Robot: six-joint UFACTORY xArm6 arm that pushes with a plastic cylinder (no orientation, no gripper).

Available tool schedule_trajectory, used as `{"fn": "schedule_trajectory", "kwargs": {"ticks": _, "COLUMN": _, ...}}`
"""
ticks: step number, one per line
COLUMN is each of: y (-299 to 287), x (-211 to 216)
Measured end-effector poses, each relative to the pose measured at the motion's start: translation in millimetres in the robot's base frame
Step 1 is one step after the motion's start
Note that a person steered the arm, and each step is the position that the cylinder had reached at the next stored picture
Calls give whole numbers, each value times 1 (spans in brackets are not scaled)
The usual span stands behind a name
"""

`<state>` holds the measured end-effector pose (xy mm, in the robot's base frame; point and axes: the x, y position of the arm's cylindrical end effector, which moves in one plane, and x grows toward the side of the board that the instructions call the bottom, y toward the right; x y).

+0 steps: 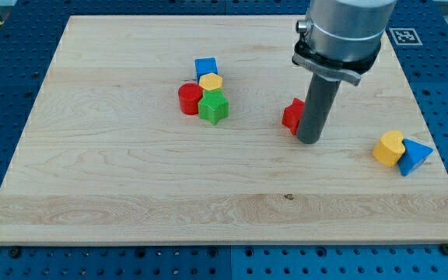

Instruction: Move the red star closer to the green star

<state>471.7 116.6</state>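
Observation:
The red star (292, 115) lies on the wooden board right of centre, partly hidden behind the rod. My tip (309, 141) rests on the board, touching the red star's right side. The green star (214, 107) lies to the view's left of the red star, in a tight cluster with a red cylinder (189, 99), a yellow hexagon (211, 82) and a blue cube (206, 68). A gap of bare board separates the red star from the green star.
A yellow heart (389, 147) and a blue triangle (414, 156) lie together near the board's right edge. The board (131, 194) sits on a blue perforated table.

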Motion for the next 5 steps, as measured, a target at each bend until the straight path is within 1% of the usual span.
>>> {"fn": "schedule_trajectory", "kwargs": {"ticks": 1, "y": 7, "x": -6}}
{"fn": "schedule_trajectory", "kwargs": {"ticks": 2, "y": 36, "x": -8}}
{"fn": "schedule_trajectory", "kwargs": {"ticks": 3, "y": 38, "x": -23}}
{"fn": "schedule_trajectory", "kwargs": {"ticks": 5, "y": -15, "x": -43}}
